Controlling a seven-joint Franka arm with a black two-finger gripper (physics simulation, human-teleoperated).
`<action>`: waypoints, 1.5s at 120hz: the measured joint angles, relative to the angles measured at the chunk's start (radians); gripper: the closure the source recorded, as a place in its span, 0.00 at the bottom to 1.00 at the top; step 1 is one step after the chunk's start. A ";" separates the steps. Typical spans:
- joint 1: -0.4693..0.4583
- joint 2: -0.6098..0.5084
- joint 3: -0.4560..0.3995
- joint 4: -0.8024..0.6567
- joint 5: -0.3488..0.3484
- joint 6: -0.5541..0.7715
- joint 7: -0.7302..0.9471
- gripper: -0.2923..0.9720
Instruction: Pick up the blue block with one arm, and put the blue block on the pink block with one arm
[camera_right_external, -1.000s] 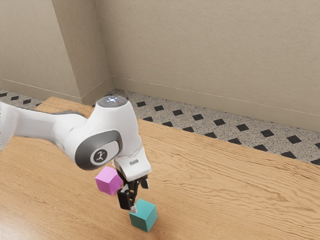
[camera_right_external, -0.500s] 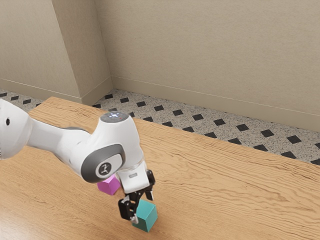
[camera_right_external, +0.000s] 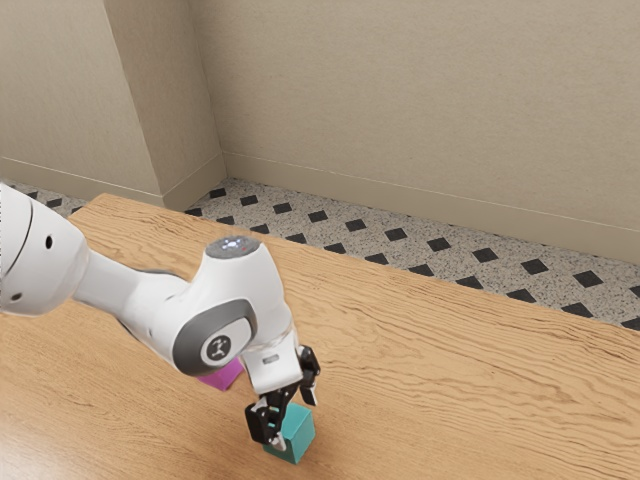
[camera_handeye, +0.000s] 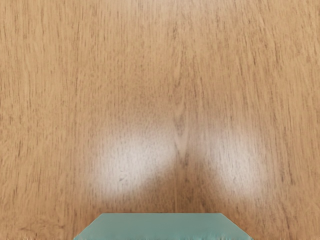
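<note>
The blue block (camera_right_external: 296, 436) is seen on the wooden table (camera_right_external: 470, 390), directly under the gripper (camera_right_external: 286, 408), with its top between the spread fingers. The fingers are held apart, and no clamping on the block can be made out. The pink block (camera_right_external: 224, 376) is found just behind the gripper, partly hidden by the arm.

Soft, even light fills the room, bright and diffuse. The table (camera_right_external: 450, 340) carries only a faint, soft-edged shadow at the foot of the blue block (camera_right_external: 298, 434). Just beyond the block, the wrist view catches two pale patches of glare (camera_handeye: 132, 155) on the wood.
</note>
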 joint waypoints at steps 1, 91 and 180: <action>0.001 0.004 0.000 0.000 0.000 0.001 0.001 0.23; 0.023 0.038 0.002 -0.004 0.006 0.062 0.035 0.46; 0.029 -0.169 0.273 0.049 0.044 -0.168 0.086 0.50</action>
